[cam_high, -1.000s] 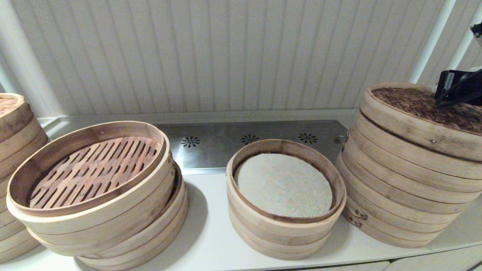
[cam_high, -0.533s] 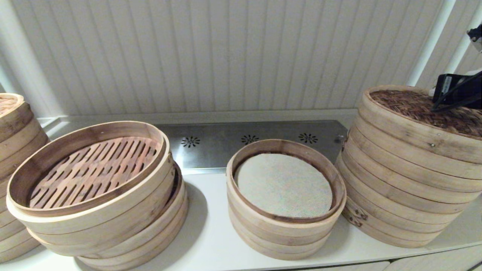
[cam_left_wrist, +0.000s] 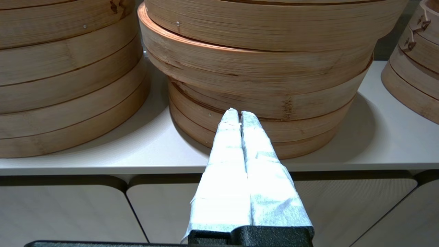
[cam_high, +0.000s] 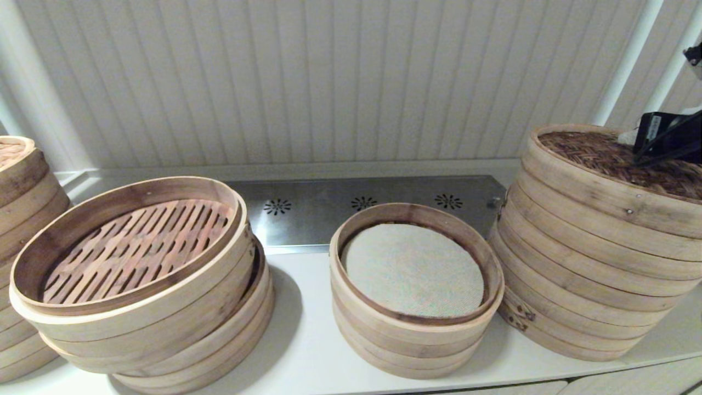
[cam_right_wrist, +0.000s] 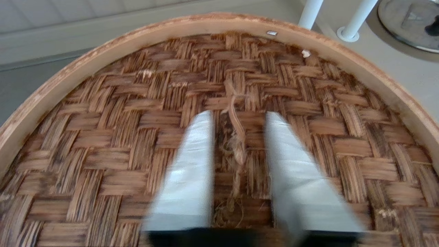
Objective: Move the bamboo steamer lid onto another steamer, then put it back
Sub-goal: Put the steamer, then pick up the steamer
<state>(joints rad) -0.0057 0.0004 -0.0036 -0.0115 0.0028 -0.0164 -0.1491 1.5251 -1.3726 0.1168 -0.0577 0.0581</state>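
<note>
The bamboo steamer lid (cam_high: 609, 156), with its dark woven top and pale band rim, lies on top of the tall six-band steamer (cam_high: 581, 274) at the right. My right gripper (cam_high: 666, 140) hovers just over the lid's middle. In the right wrist view the right gripper (cam_right_wrist: 236, 115) is open, its fingers either side of the frayed loop handle (cam_right_wrist: 236, 140) on the woven lid top (cam_right_wrist: 137, 113), holding nothing. My left gripper (cam_left_wrist: 236, 115) is shut and empty, parked low in front of the counter edge.
A three-band steamer with a pale cloth liner (cam_high: 414, 274) stands in the middle. A wide basket with a slatted floor (cam_high: 131, 247) tops a skewed stack on the left, and another stack (cam_high: 22, 181) sits at the far left. A metal vent strip (cam_high: 312, 211) and white poles (cam_high: 630, 55) lie behind.
The lid, tilted with a gap a second ago, has settled flush on the tall steamer. My right gripper dropped slightly with it.
</note>
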